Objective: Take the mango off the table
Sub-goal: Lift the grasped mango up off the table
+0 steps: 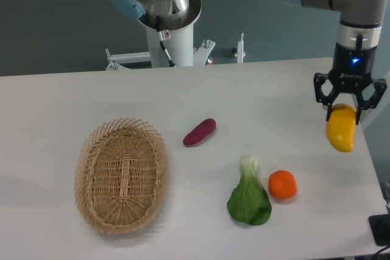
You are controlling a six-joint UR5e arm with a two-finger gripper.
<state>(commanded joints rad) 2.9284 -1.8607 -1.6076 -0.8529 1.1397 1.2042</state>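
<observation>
Left to right. At lower left we see an oval wicker basket [121,175] lying on the white table [73,101], nothing visible inside it. Near frame centre a dark purple oblong vegetable [200,131] lies tilted on the tabletop, apart from everything else. Lower centre-right, a leafy green with a white stem [248,195] lies just beside a round orange [283,185]; we can't tell if the two touch. Upper centre, the robot's base column [167,10] stands behind the far table edge.

At the right edge of the frame the gripper [348,109] points down at a tilt with its jaws clamped around the top of the mango [340,128]. The fruit hangs below the fingers, its long axis roughly vertical with a slight tilt. We judge the grip is high on one end so the fingers close across the narrow width, leaving most of the fruit free underneath. We read it as lifted clear of the tabletop, near the table's right edge.

We judge the pick is essentially made. Nothing stands in the way: the orange and the green are well apart, lower left of the mango. Main risk, as we judge it: smooth skin held at one end could slip or swing.
</observation>
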